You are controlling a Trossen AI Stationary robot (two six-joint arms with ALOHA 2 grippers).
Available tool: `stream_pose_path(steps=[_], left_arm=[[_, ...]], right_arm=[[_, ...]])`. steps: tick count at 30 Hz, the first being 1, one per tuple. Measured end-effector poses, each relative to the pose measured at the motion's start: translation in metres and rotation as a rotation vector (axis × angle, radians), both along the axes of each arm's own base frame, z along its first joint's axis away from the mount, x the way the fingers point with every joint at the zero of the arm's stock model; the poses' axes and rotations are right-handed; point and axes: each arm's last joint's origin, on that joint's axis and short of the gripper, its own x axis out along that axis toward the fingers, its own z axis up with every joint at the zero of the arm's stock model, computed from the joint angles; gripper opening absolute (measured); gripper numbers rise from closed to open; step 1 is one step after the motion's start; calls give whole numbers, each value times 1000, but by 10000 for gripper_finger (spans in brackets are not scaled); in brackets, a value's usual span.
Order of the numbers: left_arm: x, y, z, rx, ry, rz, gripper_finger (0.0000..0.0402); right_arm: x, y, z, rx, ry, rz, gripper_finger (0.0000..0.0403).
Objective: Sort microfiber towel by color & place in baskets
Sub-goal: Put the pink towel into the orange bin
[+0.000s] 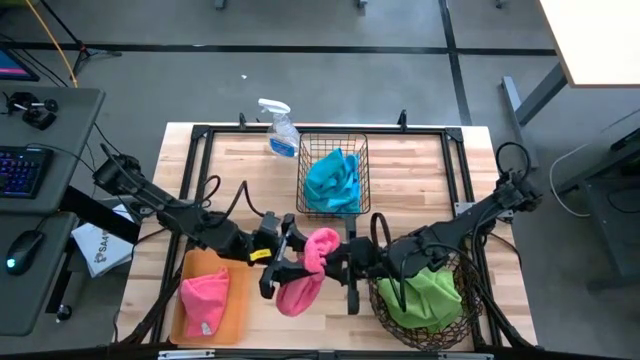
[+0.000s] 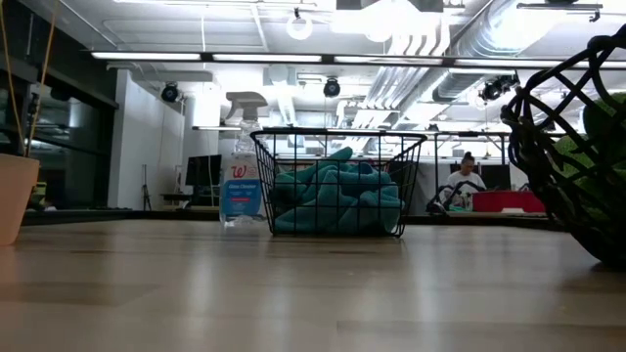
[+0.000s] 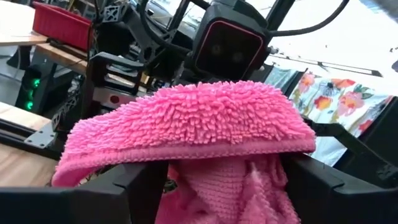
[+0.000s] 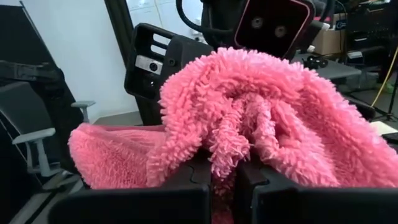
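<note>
A hot pink towel hangs between my two grippers near the table's near edge, and its lower end droops toward that edge. My left gripper comes from the left and is open, with its fingers wide on either side of the towel. My right gripper comes from the right and is shut on the towel. A second pink towel lies in the orange tray. Teal towels fill the black wire basket. A green towel lies in the round woven basket. My left gripper has the pink towel draped over its open fingers, with the hemmed edge running from one finger to the other. The fingers come level from the table's left. My right gripper pinches a bunched fold of the towel between its two fingers, coming level from the table's right. The rest of the cloth spills slack over and around the fingers.
A clear spray bottle stands at the far edge, left of the wire basket. In the low view the bottle and the woven basket show, but neither gripper does. A black frame edges the table.
</note>
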Motion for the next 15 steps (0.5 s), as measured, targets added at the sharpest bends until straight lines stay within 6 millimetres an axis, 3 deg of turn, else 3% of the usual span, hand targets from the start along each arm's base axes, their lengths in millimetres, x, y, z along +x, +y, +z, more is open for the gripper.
stream_pose_path(steps=[4, 9, 12, 15], left_arm=[[1, 4, 0, 17, 3, 6, 200], [-7, 12, 1, 67, 87, 0, 31], [-18, 18, 0, 76, 189, 9, 19], [-38, 26, -4, 95, 338, 30, 8]], right_arm=[[0, 0, 0, 13, 2, -16, 14], [-3, 3, -4, 24, 35, -44, 69], [-9, 4, -7, -12, 88, -74, 127], [-26, 2, 3, -37, 111, -132, 192]])
